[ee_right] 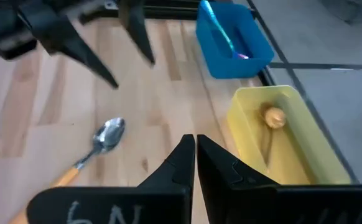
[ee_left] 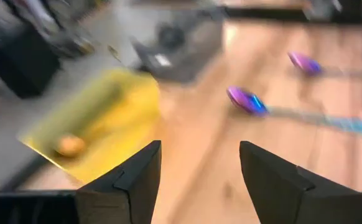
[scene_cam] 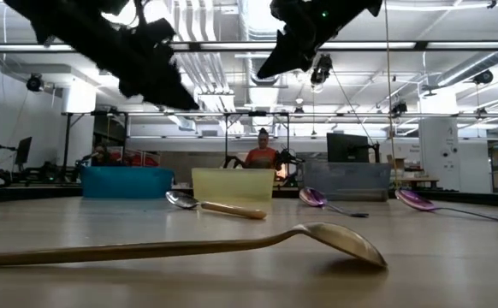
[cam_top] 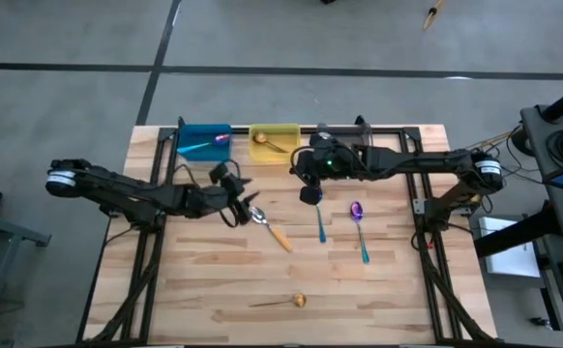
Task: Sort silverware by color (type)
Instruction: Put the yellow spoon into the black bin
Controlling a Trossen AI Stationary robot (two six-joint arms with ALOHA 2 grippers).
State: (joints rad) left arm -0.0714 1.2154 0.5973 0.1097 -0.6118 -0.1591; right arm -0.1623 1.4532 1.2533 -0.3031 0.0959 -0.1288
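Left gripper (cam_top: 240, 203): fingers half open, empty, hovering above the table just beside the bowl end of the orange spoon (cam_top: 270, 227).
Right gripper (cam_top: 310, 194): fingers pressed together, holding nothing, raised in front of the gray bin (cam_top: 338, 134) and above the head of a teal spoon (cam_top: 321, 224).
Blue bin (cam_top: 190, 134): already holds one teal-handled spoon.
Yellow bin (cam_top: 286, 132): already holds one gold spoon.
Spoons left on the table: the orange spoon near centre-left, two teal spoons side by side at centre-right (the second (cam_top: 359, 229) shows its purple bowl), and a gold spoon (cam_top: 280, 302) alone near the front edge.
Weight: judged light; thin metal, no load worth speaking of.
Stiffness: rigid, will not bend in a pinch.
Surface: polished and likely slippery (the bowls most of all), so a loose grip may let it swivel.
Where to take hold: across the handle near its middle, jaws closing on the narrow sides; the spoon lies flat on the wood, so the fingertips need to come right down to the tabletop.
Risk: a pinch at one end tips the spoon.
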